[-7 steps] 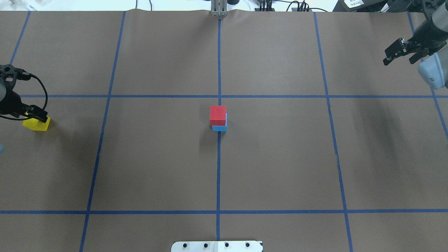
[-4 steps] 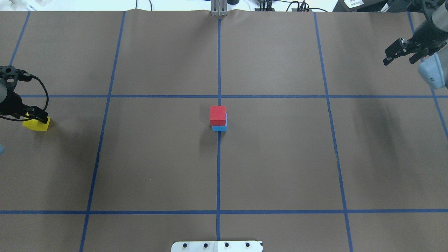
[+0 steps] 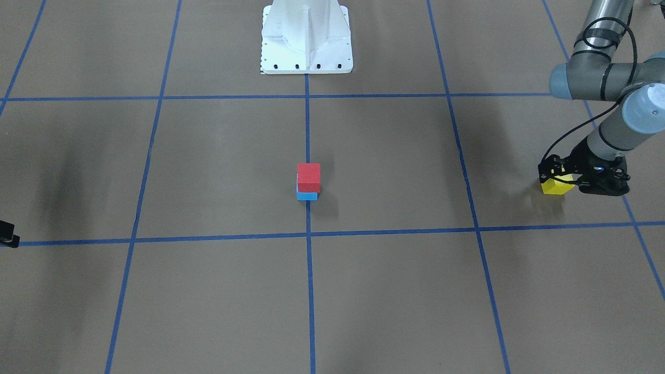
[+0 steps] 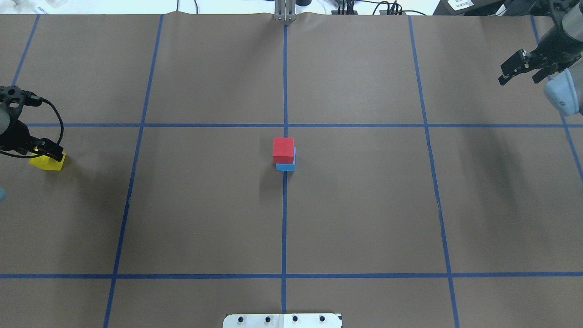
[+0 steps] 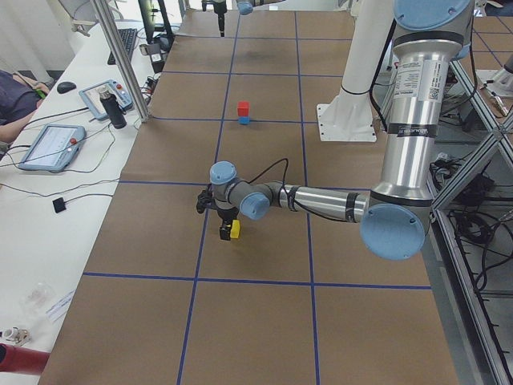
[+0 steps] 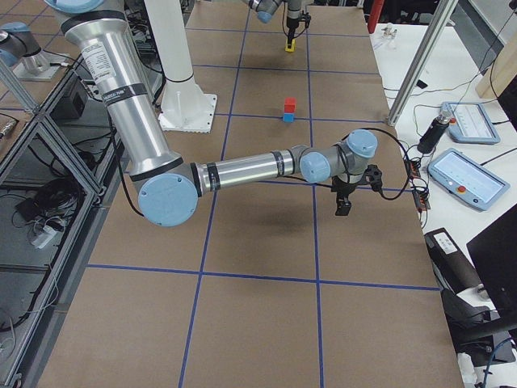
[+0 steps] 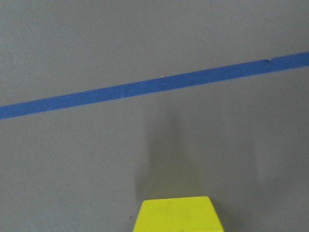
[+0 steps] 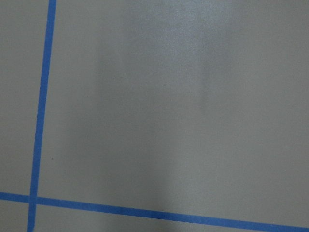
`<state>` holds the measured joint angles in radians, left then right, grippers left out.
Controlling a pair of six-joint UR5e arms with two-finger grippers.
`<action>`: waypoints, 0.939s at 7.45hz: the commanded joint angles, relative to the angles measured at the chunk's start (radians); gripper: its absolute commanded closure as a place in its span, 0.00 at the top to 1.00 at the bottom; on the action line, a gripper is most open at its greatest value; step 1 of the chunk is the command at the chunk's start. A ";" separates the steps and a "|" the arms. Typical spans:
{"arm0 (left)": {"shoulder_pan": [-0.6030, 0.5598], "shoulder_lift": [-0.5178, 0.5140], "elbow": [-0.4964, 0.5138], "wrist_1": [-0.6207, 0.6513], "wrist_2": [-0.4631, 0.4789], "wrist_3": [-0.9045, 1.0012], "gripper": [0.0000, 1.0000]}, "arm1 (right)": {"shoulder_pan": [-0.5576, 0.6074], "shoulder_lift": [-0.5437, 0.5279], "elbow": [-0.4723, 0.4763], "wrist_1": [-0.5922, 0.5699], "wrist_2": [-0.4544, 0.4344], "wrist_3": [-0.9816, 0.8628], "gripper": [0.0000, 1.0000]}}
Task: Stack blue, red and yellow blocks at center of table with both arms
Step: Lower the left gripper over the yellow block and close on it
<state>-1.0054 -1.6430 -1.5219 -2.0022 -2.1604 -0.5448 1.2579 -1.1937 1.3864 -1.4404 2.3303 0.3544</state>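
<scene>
The red block [image 4: 283,150] sits on the blue block [image 4: 286,166] at the table's centre, slightly offset; the pair also shows in the front view [image 3: 308,176]. The yellow block [image 4: 48,162] rests on the table at the far left, and shows in the front view [image 3: 556,186] and at the bottom of the left wrist view [image 7: 176,214]. My left gripper [image 4: 44,152] is low over it, open, with a finger on each side. My right gripper [image 4: 524,72] is open and empty, raised at the far right back of the table.
Brown paper with blue tape grid lines covers the table [image 4: 205,205]. The robot's white base [image 3: 306,36] stands at the near edge. Operator gear, tablets and cables lie beyond the far edge [image 5: 56,144].
My left gripper has stayed at about the same height around the yellow block. The block, the stack and the right arm have stayed in place.
</scene>
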 commanded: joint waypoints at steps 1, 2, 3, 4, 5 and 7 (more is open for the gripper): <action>0.002 0.012 0.000 -0.030 -0.025 -0.009 1.00 | 0.000 0.000 0.000 0.000 -0.005 0.000 1.00; 0.002 0.014 0.000 -0.052 -0.035 -0.038 1.00 | 0.000 0.000 0.000 0.000 -0.005 0.000 1.00; 0.005 0.038 0.000 -0.081 -0.041 -0.044 1.00 | 0.000 0.000 0.000 0.000 -0.005 0.000 1.00; 0.007 0.040 0.000 -0.090 -0.041 -0.046 1.00 | 0.000 0.000 0.000 0.000 -0.005 0.000 1.00; 0.007 0.040 0.002 -0.090 -0.041 -0.044 1.00 | 0.000 0.000 0.000 0.000 -0.005 0.000 1.00; 0.008 0.034 0.002 -0.089 -0.039 -0.046 1.00 | 0.000 0.000 0.000 0.000 -0.005 0.000 1.00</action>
<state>-0.9983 -1.6058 -1.5205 -2.0908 -2.2008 -0.5899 1.2579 -1.1934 1.3867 -1.4404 2.3255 0.3544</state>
